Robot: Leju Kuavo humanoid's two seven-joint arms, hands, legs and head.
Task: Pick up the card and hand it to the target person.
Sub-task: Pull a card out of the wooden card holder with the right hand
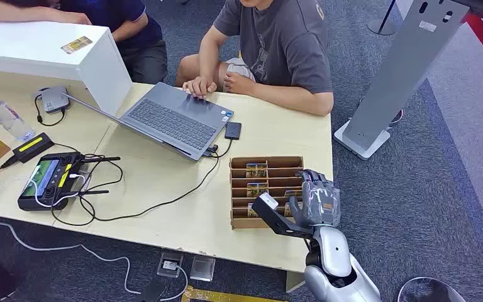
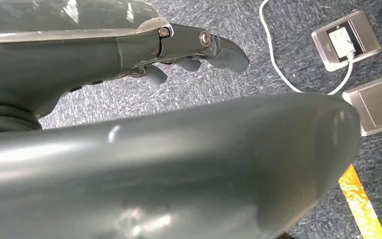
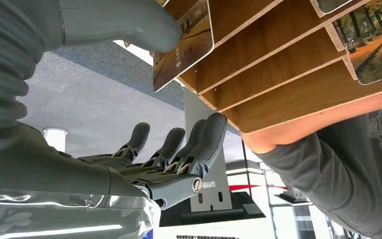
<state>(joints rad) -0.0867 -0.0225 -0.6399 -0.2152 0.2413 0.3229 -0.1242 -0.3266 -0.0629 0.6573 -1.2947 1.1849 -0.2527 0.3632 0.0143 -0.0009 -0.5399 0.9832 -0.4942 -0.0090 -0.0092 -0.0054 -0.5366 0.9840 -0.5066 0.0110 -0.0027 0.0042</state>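
A brown slotted card rack (image 1: 266, 162) stands near the table's front right corner, with several picture cards (image 1: 256, 170) upright in its slots. My right hand (image 1: 319, 201) is at the rack's right side, fingers over the right-hand slots. In the right wrist view the thumb (image 3: 129, 25) touches the edge of one card (image 3: 186, 42) in the rack (image 3: 278, 64). The fingers (image 3: 179, 149) are spread away from that card and hold nothing. A person in a grey T-shirt (image 1: 283, 44) sits across the table. My left hand (image 2: 179, 50) hangs over the carpet, empty, its fingers loosely extended.
An open laptop (image 1: 173, 119) lies between the rack and the person. A screen controller (image 1: 50, 179) with tangled cables sits at the left, beside a bottle (image 1: 3, 116) and a white box (image 1: 50, 56). A grey stand (image 1: 402, 69) rises right of the table.
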